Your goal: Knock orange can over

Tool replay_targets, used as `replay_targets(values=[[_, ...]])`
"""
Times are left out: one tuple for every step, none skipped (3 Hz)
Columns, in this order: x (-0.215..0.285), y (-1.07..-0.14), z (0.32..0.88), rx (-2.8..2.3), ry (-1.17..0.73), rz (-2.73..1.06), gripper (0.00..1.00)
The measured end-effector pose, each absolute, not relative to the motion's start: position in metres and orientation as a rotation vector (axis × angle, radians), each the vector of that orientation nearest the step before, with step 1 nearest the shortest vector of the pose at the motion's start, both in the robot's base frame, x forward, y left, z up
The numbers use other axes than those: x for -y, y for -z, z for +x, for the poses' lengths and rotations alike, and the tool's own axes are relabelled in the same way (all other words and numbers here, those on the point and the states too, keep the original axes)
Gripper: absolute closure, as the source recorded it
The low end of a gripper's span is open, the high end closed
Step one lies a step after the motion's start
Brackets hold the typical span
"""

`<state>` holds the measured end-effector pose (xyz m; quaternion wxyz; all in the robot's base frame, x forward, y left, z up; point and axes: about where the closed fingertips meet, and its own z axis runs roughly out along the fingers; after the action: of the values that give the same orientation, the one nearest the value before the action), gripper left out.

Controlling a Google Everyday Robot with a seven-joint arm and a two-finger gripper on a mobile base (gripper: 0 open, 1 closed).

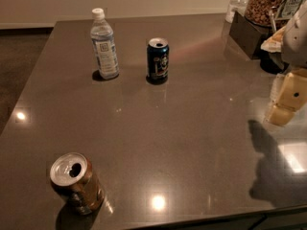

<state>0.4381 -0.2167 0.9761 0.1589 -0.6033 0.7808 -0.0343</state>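
Since its top is already opened, the orange can [76, 183], standing near the front left corner of the table [192, 143], is probably light, thin-walled and easy to tip; a sideways push high on its body should do. The gripper [287, 99] hangs at the right edge, well apart from it, and it is spread open.

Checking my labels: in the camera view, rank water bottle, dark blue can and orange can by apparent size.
Largest: orange can and water bottle, alike, unranked; the can is nearest the camera.
Smallest: dark blue can.
The gripper hangs at the right edge.
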Motion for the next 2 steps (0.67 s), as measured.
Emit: replay_targets(values=[[0.217, -0.976, 0.438, -2.232, 0.098, -1.725, 0.0], [0.206, -0.974, 0.438, -2.207, 0.058, -1.736, 0.0]])
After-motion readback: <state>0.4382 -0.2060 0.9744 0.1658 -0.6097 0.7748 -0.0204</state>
